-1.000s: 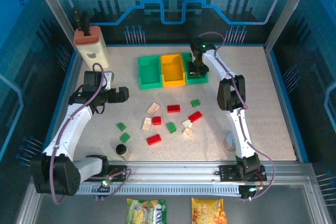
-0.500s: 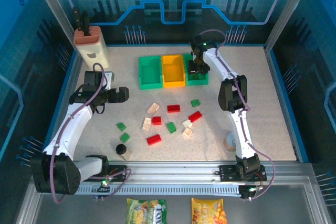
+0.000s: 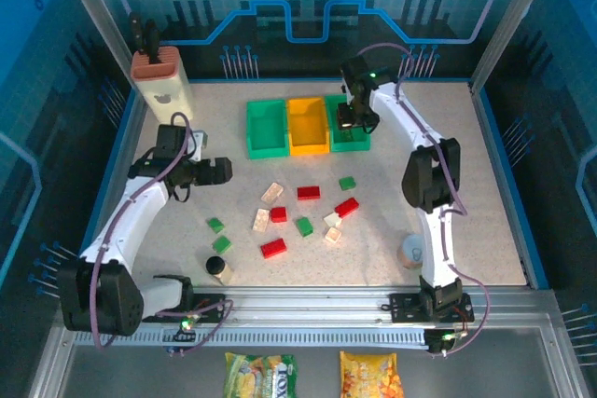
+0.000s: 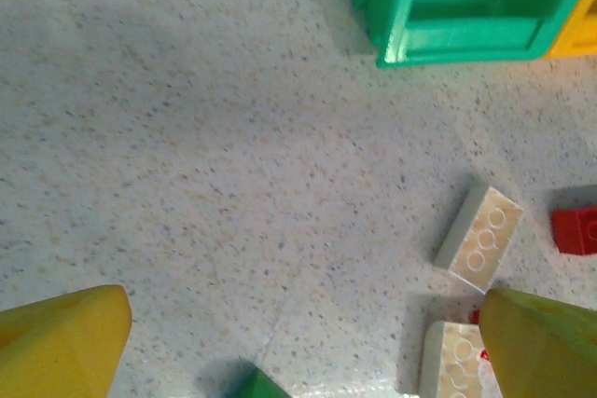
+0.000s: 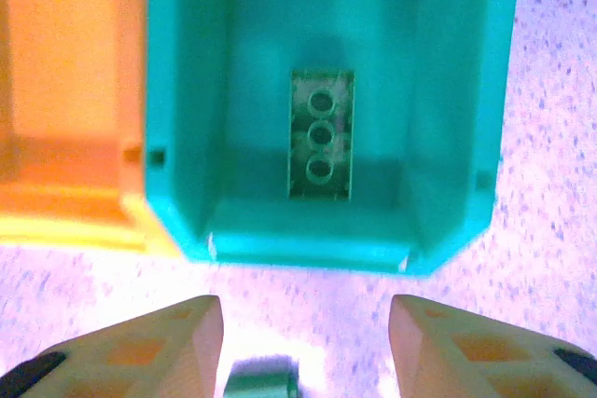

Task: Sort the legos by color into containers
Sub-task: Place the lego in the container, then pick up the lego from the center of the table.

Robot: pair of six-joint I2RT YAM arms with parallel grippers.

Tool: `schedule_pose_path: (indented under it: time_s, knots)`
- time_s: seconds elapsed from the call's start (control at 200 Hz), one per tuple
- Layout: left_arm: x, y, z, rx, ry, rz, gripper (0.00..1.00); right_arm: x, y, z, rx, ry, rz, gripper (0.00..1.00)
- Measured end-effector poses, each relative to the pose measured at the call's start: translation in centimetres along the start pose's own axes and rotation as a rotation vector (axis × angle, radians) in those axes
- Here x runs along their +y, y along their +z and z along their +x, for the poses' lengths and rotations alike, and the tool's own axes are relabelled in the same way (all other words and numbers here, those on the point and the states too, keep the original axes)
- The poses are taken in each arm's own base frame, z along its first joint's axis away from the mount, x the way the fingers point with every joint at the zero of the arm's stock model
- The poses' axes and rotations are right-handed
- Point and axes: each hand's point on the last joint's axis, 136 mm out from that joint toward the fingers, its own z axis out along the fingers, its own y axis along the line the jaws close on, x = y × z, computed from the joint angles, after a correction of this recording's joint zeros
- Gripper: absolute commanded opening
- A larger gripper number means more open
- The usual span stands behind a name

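I'm seeing the loose legos, red, green and cream, lying scattered mid-table, on the near side of the row of bins. My left gripper is hovering just left of them, fingers spread wide, holding nothing. Farther out, my right gripper is hanging over the right green bin, half open and empty. One green brick is lying flat inside it.

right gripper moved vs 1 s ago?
Yes, slightly. The right gripper has risen over the right green bin.
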Motion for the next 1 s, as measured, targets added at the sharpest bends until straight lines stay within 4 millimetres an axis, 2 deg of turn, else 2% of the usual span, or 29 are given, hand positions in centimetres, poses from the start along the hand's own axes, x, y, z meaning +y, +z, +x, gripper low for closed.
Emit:
schedule_pose_path:
  time_s: [0.185,0.27,0.38,0.52,0.65,0.86,1.0]
  knots:
    - [-3.3,-1.1,0.3,0.042,0.04,0.038,0.91,1.0,-2.8,3.1,-0.027,-0.023,-0.048,0.55]
    - [-4.7,-1.5,0.5,0.051,0.059,0.055,0.89,1.1,-3.0,4.5,-0.023,-0.029,-0.063,0.55]
    - [-6.7,-1.3,1.3,0.09,0.09,0.071,0.88,1.1,-2.4,6.6,0.007,-0.028,-0.078,0.54]
    - [-8.9,0.4,2.9,0.174,0.132,0.082,0.84,1.0,-1.2,9.1,0.053,-0.023,-0.088,0.54]
    - [-10.4,2.5,4.1,0.252,0.161,0.079,0.78,1.0,-0.8,10.6,0.07,-0.02,-0.098,0.53]
    - [-12.1,5.6,6.0,0.358,0.212,0.062,0.75,0.8,-1.6,11.4,0.053,-0.016,-0.104,0.53]
    - [-12.6,7.1,6.3,0.388,0.263,0.044,0.72,0.7,-2.2,11.7,0.044,-0.016,-0.106,0.53]
